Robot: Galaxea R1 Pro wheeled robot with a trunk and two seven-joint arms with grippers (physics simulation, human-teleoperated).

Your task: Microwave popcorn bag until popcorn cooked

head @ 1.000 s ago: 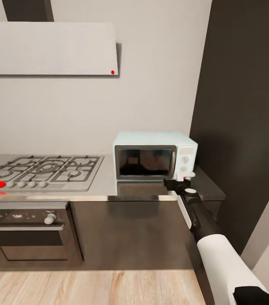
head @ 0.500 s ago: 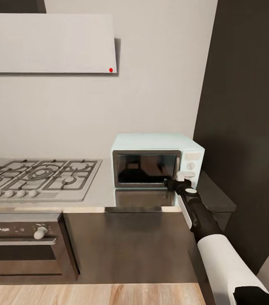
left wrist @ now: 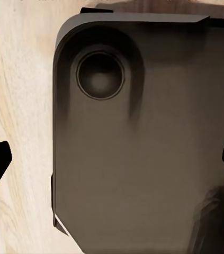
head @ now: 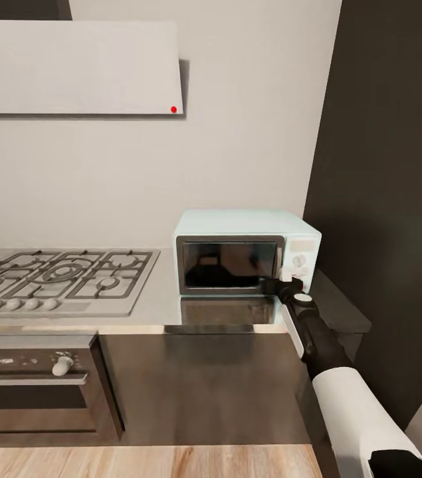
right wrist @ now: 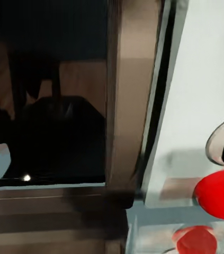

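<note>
The pale mint-blue microwave point(head: 247, 251) stands on the light grey countertop point(head: 161, 295) against the wall, its dark glass door looking shut. My right gripper point(head: 284, 286) is open at the microwave's lower right front, where the door edge meets the knob panel. In the right wrist view the right gripper point(right wrist: 112, 159) faces the door's edge, with dark glass on one side and the pale panel with the red indicator light point(right wrist: 218, 193) on the other. My left gripper point(left wrist: 112, 164) hangs open over the robot's dark base. The popcorn bag is out of view.
A steel gas hob point(head: 61, 279) with dark grey grates lies left of the microwave, with a dark oven point(head: 34, 378) below it. A tall dark cabinet point(head: 390, 199) rises right of the microwave. An extractor hood point(head: 78, 66) hangs above. Wood floor point(left wrist: 21, 79) lies under the base.
The head camera first moved closer and shifted the whole view. Since then my right gripper has edged slightly right and up toward the microwave's knob panel.
</note>
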